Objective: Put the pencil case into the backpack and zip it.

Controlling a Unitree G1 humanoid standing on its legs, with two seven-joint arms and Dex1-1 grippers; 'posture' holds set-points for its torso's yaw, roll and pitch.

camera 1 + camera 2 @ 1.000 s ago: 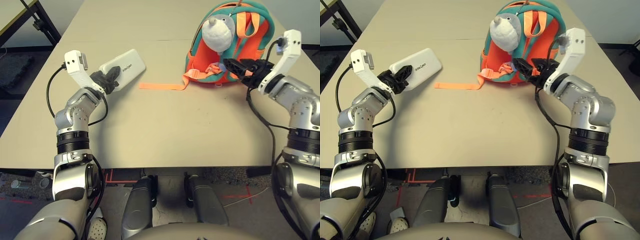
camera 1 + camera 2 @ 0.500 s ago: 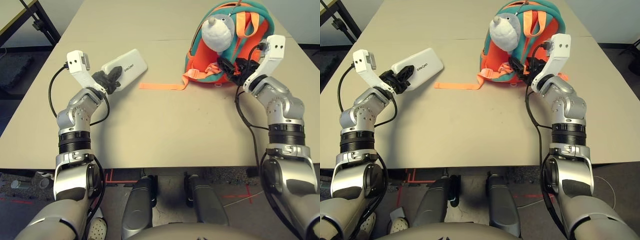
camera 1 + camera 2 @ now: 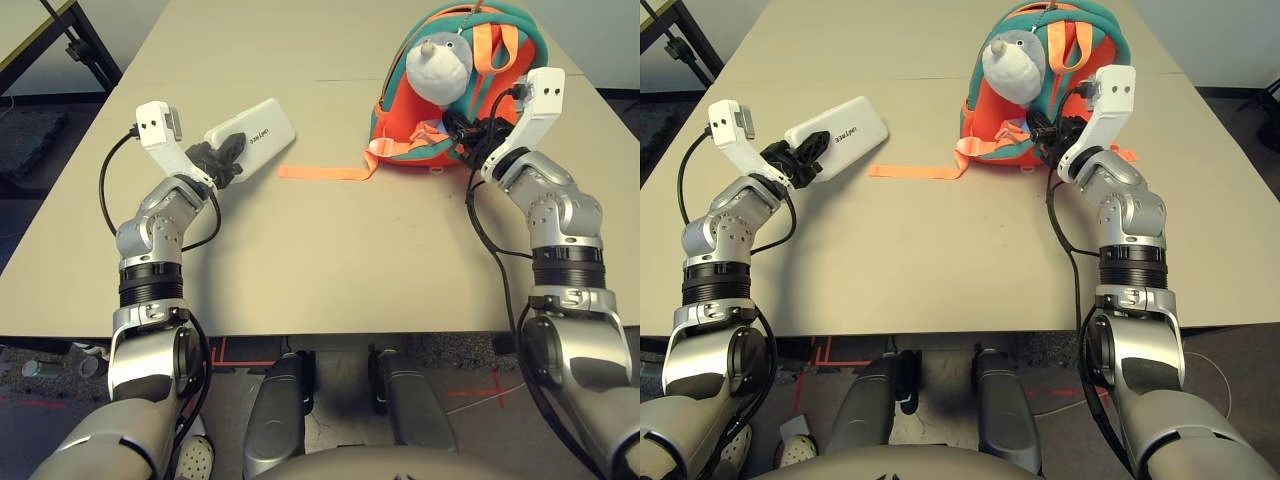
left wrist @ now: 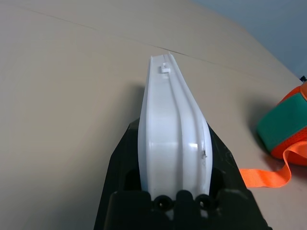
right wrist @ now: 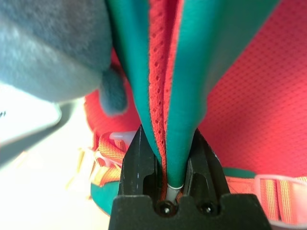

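- Here the left pincer [image 3: 226,157] is clenched on one short end of the pencil case [image 3: 256,134], its black fingers [image 4: 120,158] pressing the case's two broad faces, as the left wrist view shows.
- The pencil case is white with small dark lettering on top; it juts forward and toward the middle from the left pincer, over the far left part of the bench [image 3: 330,250]. I cannot tell whether its far end touches the bench surface.
- The backpack [image 3: 1080,60] stands on the far right part of the bench, orange with teal trim, well apart from the pencil case.
- A grey-white plush animal [image 3: 438,66] hangs on the side of the backpack that faces the robot.
- An orange strap [image 3: 320,172] trails from the bottom of the backpack flat across the bench toward the pencil case, ending short of it.
- The right pincer [image 3: 460,128] is at the lower front of the backpack, just beside the plush animal and below it.
- In the right wrist view its black fingers [image 5: 136,167] are clamped on a fold of the backpack's teal trim [image 5: 192,96], with orange mesh sandwiched inside the fold.
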